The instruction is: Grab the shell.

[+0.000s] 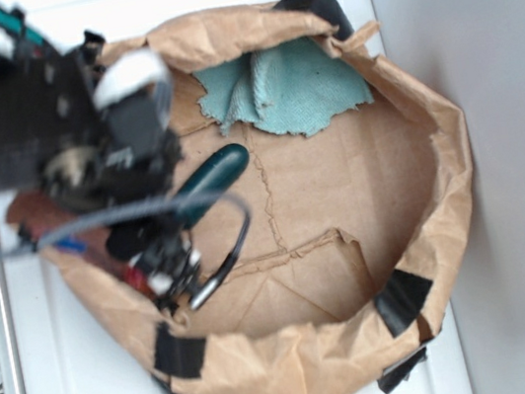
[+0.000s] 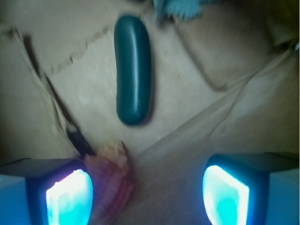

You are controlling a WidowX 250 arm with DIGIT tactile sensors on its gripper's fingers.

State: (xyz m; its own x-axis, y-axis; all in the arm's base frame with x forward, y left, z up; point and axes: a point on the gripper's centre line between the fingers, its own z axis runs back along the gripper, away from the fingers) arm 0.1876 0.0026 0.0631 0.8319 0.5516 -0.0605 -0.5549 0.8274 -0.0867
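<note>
Shell [image 2: 110, 180] lies on brown paper beside one finger [image 2: 68, 199]. End effector [image 2: 147, 197] hangs released above it, jaws spread apart.

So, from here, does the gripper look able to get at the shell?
Probably yes. In the wrist view the gripper is open and the shell lies just inside one finger, with nothing on top of it. It sits off-center, though, close to the bag wall, so a small sideways shift may help.
</note>
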